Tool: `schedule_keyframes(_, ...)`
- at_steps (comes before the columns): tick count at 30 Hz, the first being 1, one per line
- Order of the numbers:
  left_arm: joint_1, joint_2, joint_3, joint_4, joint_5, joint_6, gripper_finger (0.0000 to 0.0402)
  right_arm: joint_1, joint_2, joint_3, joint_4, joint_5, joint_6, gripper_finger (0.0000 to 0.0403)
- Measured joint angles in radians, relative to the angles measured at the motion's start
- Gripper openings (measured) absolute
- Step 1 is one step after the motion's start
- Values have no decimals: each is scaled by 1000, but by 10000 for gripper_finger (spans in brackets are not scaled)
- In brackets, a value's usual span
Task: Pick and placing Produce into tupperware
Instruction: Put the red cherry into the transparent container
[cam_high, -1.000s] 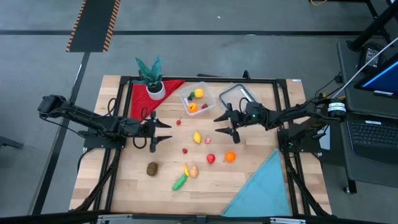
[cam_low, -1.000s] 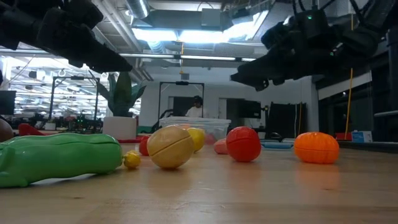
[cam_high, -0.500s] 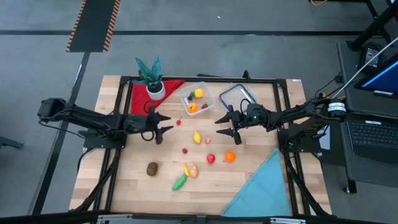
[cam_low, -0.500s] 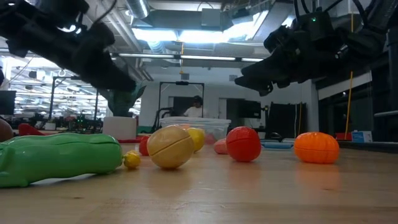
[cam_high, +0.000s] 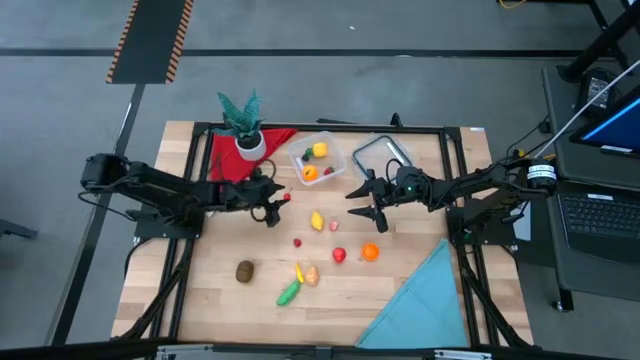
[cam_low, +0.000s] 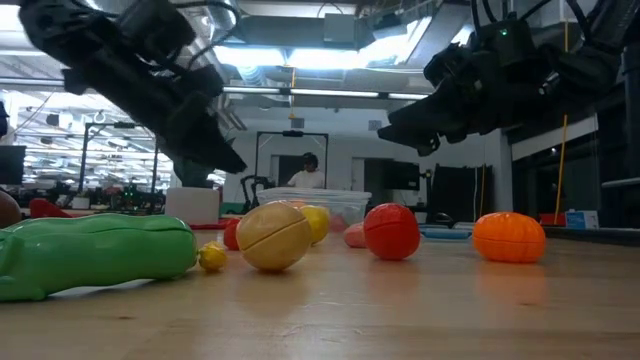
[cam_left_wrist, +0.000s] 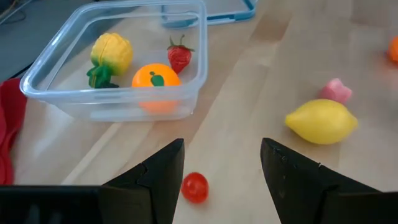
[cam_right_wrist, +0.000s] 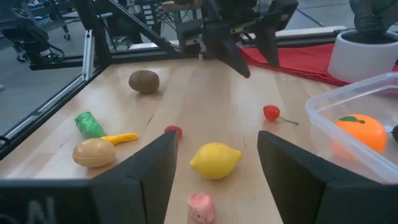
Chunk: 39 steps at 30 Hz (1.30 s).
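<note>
Left gripper (cam_high: 274, 203) spread over small red produce (cam_left_wrist: 194, 187) just near of tupperware (cam_high: 317, 160); approach step, next lower and pinch; right gripper (cam_high: 363, 200) spread, empty, waiting right of yellow lemon (cam_high: 317, 221).

You get bright, even overhead light on the desk (cam_high: 400, 290); shadows stay soft. In the low view, ceiling lights (cam_low: 290, 55) glare and the arms go silhouetted.

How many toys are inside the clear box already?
3 in the tupperware: a yellow fruit with green leaves, an orange and a small strawberry. Nothing seems hidden behind them.
</note>
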<state>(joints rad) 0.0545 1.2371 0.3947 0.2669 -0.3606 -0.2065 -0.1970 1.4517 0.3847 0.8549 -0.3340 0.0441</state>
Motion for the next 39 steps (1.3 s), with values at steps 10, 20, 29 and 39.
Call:
schedule_keyframes(10,7,82,63,-2,15,5,204,0,0,0,-32,0,0,225)
schedule_keyframes(20,7,81,63,-55,14,-18,204,0,0,0,-31,0,0,225)
schedule_keyframes(29,7,81,63,-161,3,-78,204,0,0,0,-31,1,0,225)
schedule_keyframes(39,7,128,62,-158,-47,-159,204,0,0,0,-31,1,0,225)
